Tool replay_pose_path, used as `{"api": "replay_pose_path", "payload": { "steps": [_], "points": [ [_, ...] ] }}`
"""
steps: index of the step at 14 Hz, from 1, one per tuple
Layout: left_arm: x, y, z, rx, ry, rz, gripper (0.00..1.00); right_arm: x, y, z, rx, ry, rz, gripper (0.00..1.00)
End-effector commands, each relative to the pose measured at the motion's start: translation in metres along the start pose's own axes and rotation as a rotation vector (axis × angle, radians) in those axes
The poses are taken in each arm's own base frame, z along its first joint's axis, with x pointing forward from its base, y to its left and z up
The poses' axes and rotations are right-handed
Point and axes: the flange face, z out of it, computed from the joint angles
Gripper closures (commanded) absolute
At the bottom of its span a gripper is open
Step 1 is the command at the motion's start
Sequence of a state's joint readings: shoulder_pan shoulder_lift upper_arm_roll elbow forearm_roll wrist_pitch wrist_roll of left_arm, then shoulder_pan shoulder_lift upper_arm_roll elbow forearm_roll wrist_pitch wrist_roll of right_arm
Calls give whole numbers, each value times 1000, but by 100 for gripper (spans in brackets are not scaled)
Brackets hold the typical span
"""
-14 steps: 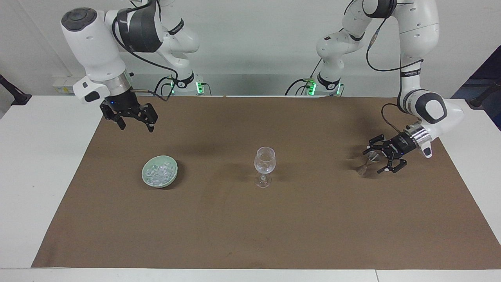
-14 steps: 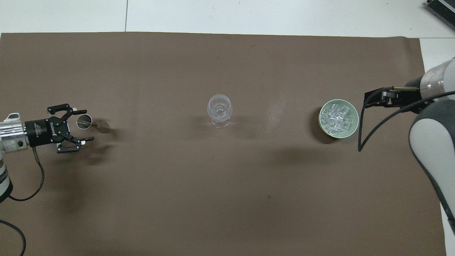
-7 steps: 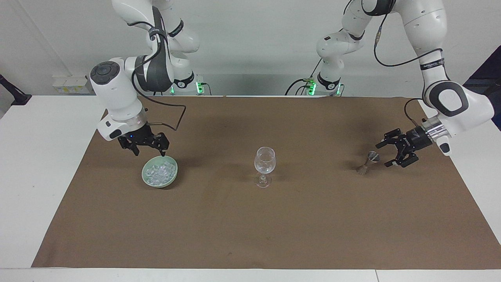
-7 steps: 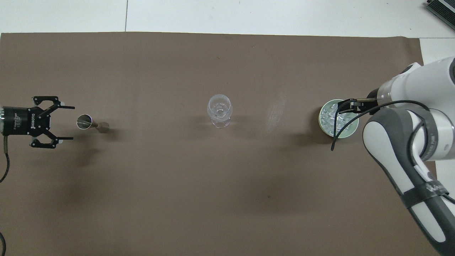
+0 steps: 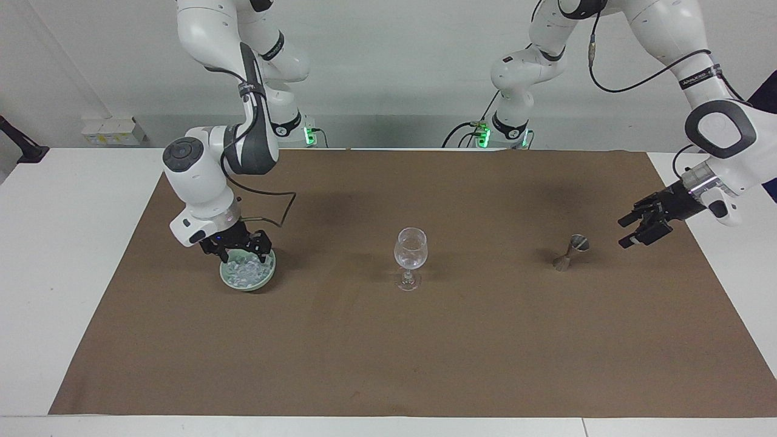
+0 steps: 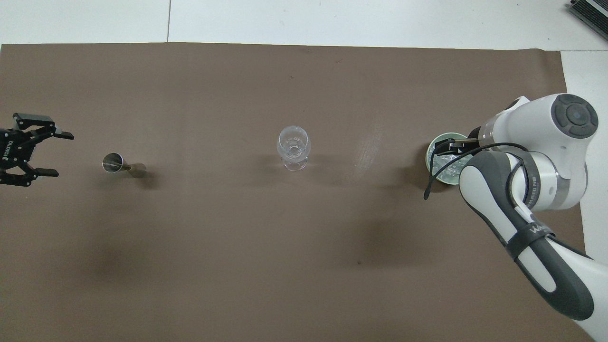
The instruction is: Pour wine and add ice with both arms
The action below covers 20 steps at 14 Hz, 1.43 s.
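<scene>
the right gripper (image 5: 241, 250), a black clawed two-finger unit on the white jointed right arm (image 5: 206, 176), is hanging low over the pale green round ceramic bowl (image 5: 264, 278), down at its rim. its fingers are standing apart, spread across the bowl's mouth. the ice (image 5: 247, 272), a heap of small translucent whitish-clear chunks, is lying inside that bowl, directly beneath the fingertips; whether the tips are touching the chunks cannot be told. in the overhead view the arm's wrist is covering much of the bowl (image 6: 433, 151), with only part of the ice (image 6: 444, 166) showing.

the bowl is sitting on the brown rectangular mat (image 5: 388, 352) toward the right arm's end of the table, beside the clear stemmed wine glass (image 5: 411, 255), which is standing upright at the mat's middle, well apart from the bowl.

the left gripper (image 5: 640, 229), black and clawed, is hovering over the mat at the left arm's end of the table, near the small silver metal jigger (image 5: 573, 250) but not touching it. its fingers are standing apart, holding nothing. the jigger is standing between the left gripper and the wine glass. in the overhead view the left gripper (image 6: 45, 154) is showing at the frame's edge, its fingers pointing toward the jigger (image 6: 114, 164).
</scene>
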<state>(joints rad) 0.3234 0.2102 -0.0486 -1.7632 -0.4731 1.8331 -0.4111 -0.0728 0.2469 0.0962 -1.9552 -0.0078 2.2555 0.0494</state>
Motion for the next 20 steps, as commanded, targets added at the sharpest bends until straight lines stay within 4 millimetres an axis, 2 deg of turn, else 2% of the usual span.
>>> {"api": "replay_pose_path", "payload": {
  "steps": [1,3,4,7,9,11,13,15,17,20],
  "points": [
    [-11,21,-14,74,53,148,0,-2,1,13,2,7,-19,9],
    [-15,29,-20,108,81,242,0,-6,2,16,1,-4,-17,21],
    [-17,37,-29,126,105,311,0,-6,1,16,1,-9,-17,32],
    [-35,60,-41,233,152,475,0,-7,1,16,1,-12,-8,71],
    [-64,76,-44,312,147,630,0,-6,1,16,1,-12,-4,100],
    [-89,89,-46,382,156,745,0,-5,1,11,2,-4,13,100],
    [-109,98,-44,451,141,832,0,-3,-4,-10,6,27,27,100],
    [-132,110,-48,497,158,926,0,-8,-10,-42,4,46,57,100],
    [-146,115,-52,518,159,980,0,-14,-20,-79,0,35,62,100],
    [-165,119,-66,505,173,998,0,-26,-46,-128,-3,36,77,100]
  ]
}}
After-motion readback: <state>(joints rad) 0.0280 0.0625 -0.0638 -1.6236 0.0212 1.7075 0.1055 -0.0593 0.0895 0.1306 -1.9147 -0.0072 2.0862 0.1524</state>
